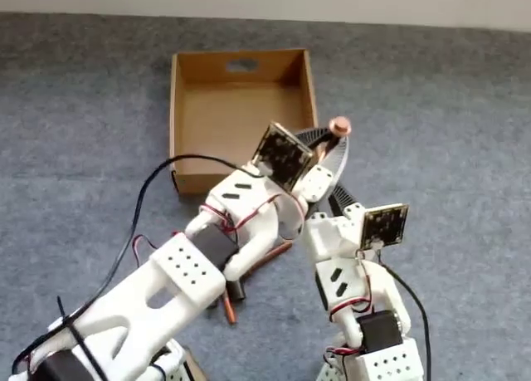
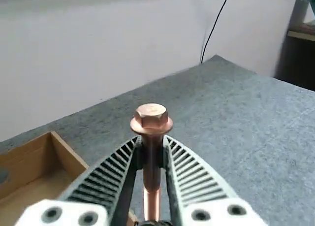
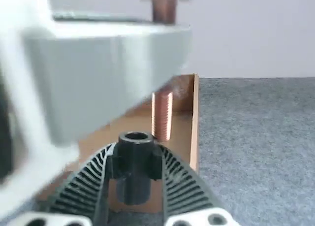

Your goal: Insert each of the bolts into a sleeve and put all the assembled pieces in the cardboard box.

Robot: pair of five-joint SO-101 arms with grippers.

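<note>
My left gripper [image 2: 151, 140] is shut on a copper bolt [image 2: 151, 122], which it holds upright with the hex head above the fingertips. In the high view this bolt's head [image 1: 338, 126] sticks up just right of the cardboard box [image 1: 176, 124]. My right gripper [image 3: 134, 148] is shut on a black sleeve [image 3: 133, 159] with its bore facing up. The bolt's threaded end [image 3: 161, 115] hangs just beyond and slightly to one side of the sleeve's opening, apart from it. The two grippers meet beside the box's near right corner, the right gripper [image 1: 338, 197] below the left gripper [image 1: 332, 142].
On the grey mat under the left arm lie another copper bolt [image 1: 228, 308], a black sleeve [image 1: 236, 290] and a further copper piece [image 1: 270, 256]. The box's inside [image 1: 236, 107] shows bare cardboard. Open mat stretches to the right.
</note>
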